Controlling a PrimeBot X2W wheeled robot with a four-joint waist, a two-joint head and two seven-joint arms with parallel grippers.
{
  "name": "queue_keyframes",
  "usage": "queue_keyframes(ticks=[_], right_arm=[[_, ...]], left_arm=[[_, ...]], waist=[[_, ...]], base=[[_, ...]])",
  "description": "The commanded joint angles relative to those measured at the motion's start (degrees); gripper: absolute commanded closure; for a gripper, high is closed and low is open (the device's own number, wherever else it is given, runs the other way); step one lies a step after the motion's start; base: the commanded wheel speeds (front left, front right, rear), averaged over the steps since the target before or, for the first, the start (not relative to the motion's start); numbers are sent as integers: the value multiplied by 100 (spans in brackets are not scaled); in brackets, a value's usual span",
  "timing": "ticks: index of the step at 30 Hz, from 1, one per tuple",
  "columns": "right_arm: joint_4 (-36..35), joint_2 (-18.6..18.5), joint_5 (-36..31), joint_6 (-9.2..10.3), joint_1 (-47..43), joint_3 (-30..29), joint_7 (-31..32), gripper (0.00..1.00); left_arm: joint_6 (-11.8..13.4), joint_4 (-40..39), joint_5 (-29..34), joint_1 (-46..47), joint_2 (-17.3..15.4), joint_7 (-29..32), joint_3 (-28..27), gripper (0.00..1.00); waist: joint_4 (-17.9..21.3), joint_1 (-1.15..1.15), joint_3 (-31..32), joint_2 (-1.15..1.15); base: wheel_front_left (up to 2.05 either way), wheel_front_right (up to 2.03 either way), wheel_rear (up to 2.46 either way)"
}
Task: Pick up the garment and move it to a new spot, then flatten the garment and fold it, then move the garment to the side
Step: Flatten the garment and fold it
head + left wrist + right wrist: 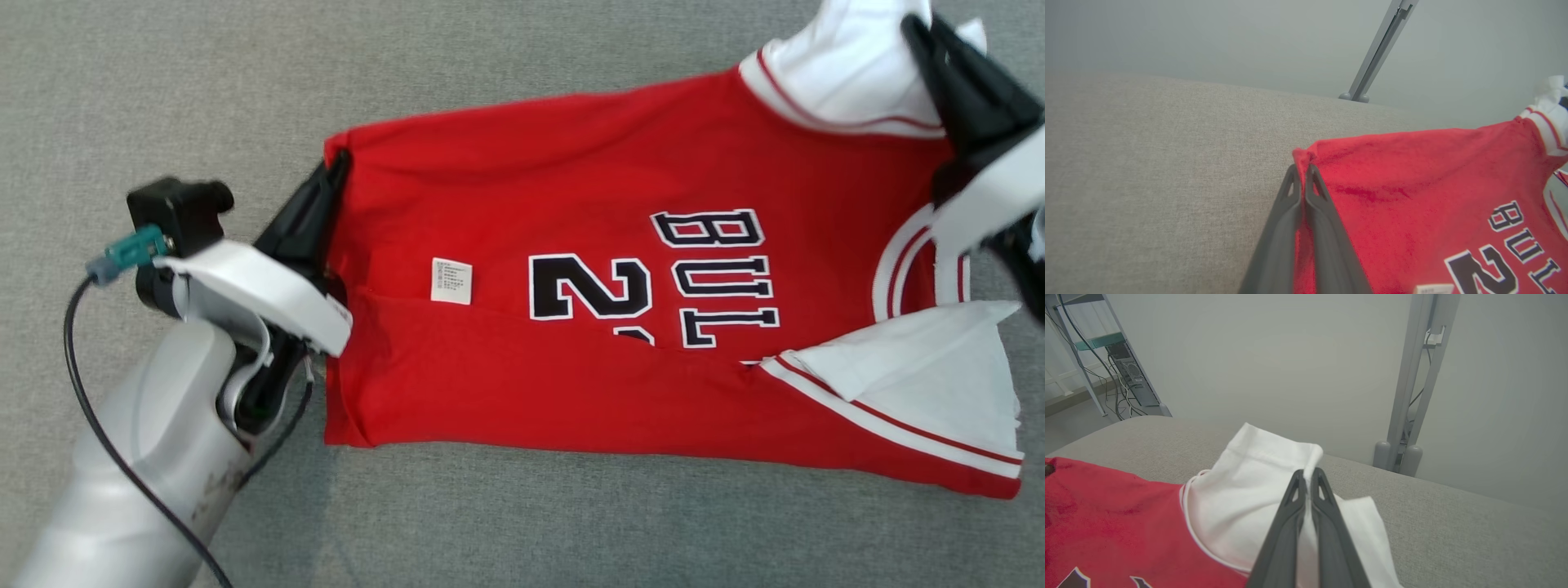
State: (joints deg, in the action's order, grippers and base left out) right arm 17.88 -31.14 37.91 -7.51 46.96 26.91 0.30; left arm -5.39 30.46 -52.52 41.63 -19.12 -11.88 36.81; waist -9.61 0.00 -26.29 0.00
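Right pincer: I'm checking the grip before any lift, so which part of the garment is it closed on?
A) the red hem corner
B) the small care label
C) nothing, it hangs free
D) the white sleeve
D: in the right wrist view the right pincer is shut, with the white sleeve of the red jersey pinched between its fingers.

Worktop (pixel 522 49) has a grey-beige woven fabric top, flat and evenly lit. The wall (pixel 1290 355) behind it is plain pale grey. A grey metal post (pixel 1412 384) stands against the wall on two rounded feet, with a cable running along it. The left wrist view shows a slanted grey strut (pixel 1378 49). A metal rack (pixel 1098 339) stands far back on a pale floor (pixel 1069 428), with a dark box (pixel 1128 375) and loose cables (pixel 1122 404).
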Motion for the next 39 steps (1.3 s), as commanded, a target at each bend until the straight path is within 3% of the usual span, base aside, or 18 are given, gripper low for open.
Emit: queue_keyframes(ticks=[1,8,16,17,18,19,20,27,32,35,39], right_arm=[[-250,116,-178,5,-489,-256,-136,100],[-1368,1055,-857,4,-2608,-1511,-440,100],[-1786,2011,-1291,4,-3887,-1994,-657,98],[-1773,2094,-1335,4,-3967,-2021,-656,58],[-1782,2158,-1373,4,-4029,-2032,-681,17],[-1804,2234,-1390,4,-4073,-2053,-723,0],[-1817,2274,-1428,4,-4122,-2069,-734,0],[-2183,2278,-1722,4,-4263,-2272,-1019,0],[-2548,2252,-1995,4,-4321,-2655,-1151,0],[-2659,2264,-2116,4,-4351,-2915,-1110,0],[-2732,2241,-2268,4,-4367,-3161,-967,0]], left_arm=[[99,-200,-20,-222,-118,-44,-48,100],[555,-928,-115,-1044,-396,-113,-191,100],[826,-1173,-196,-1468,-519,-39,-206,100],[844,-1169,-223,-1498,-511,-40,-218,95],[857,-1164,-218,-1522,-505,-51,-224,63],[874,-1166,-216,-1544,-504,-66,-229,22],[922,-1172,-194,-1558,-501,-89,-248,0],[1366,-1471,222,-1839,-422,-318,-669,0],[1711,-2262,1093,-2248,-148,-332,-1489,0],[1782,-2721,1681,-2513,62,-334,-1927,0],[1697,-3110,2270,-2857,333,-328,-2324,0]], waist=[[58,0,17,0],[196,0,15,0],[304,0,-45,0],[320,0,-46,0],[336,0,-41,0],[358,0,-36,0],[379,0,-23,0],[477,0,156,0],[477,0,342,0],[469,0,486,0],[468,0,707,0]], base=[[0,0,0],[0,0,0],[0,0,0],[0,0,0],[0,0,0],[0,0,0],[0,0,0],[0,0,0],[0,0,0],[0,0,0],[0,0,0]])
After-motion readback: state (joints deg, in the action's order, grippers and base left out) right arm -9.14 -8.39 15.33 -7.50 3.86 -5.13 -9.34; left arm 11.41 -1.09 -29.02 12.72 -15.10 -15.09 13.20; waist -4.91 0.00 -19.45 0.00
